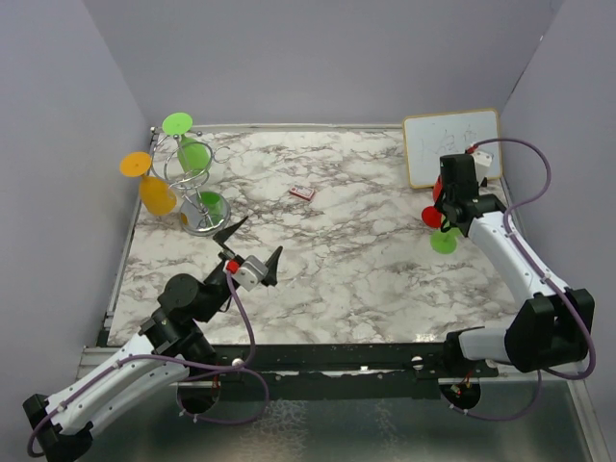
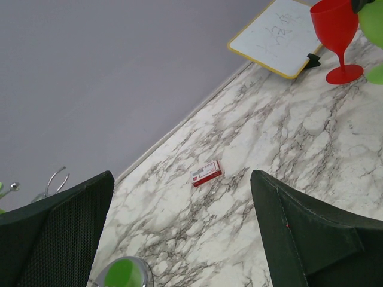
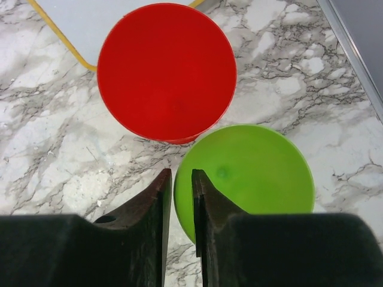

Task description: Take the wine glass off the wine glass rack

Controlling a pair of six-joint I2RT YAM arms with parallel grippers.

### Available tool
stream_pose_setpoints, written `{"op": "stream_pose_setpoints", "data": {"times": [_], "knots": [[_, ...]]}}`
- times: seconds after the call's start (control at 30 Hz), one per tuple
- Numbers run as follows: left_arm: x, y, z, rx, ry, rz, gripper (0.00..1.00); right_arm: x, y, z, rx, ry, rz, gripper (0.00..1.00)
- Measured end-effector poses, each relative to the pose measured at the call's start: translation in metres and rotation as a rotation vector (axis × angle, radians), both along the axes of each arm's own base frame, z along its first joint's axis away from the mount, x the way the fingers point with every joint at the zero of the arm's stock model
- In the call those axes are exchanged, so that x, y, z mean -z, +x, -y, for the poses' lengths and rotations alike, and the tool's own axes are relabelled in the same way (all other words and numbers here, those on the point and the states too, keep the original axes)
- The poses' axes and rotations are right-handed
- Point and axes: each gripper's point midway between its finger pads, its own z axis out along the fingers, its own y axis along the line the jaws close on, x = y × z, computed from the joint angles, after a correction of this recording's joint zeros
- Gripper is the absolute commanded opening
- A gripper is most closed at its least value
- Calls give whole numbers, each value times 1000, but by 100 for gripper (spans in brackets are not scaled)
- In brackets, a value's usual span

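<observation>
Right fingers ajar, perhaps astride green glass

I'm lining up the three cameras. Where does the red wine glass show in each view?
Top external: the red wine glass is at the right, below the white board, partly hidden by the arm.
Left wrist: top right corner, upright.
Right wrist: upper centre, seen from above.
Shared landmark: the white board, beside the glass in every view.

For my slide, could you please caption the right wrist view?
Right gripper over green glass beside red glass on marble table.
</observation>
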Motion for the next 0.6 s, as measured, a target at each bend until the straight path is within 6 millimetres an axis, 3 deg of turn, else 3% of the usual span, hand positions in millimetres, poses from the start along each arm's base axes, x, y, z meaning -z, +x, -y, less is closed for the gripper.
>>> {"op": "stream_pose_setpoints", "data": {"times": [0.17,0.33,0.43,0.6], "knots": [[0,4,-3,-21,-23,-23,99,-19,1,-7,-51,21,44,45],[-6,9,-4,-36,-50,-49,99,-57,1,-17,-130,49,135,49],[-9,13,-4,-47,-76,-72,99,-82,0,-44,-316,108,209,51],[-18,22,3,-56,-93,-115,99,-125,-17,-118,-752,268,402,57]]}}
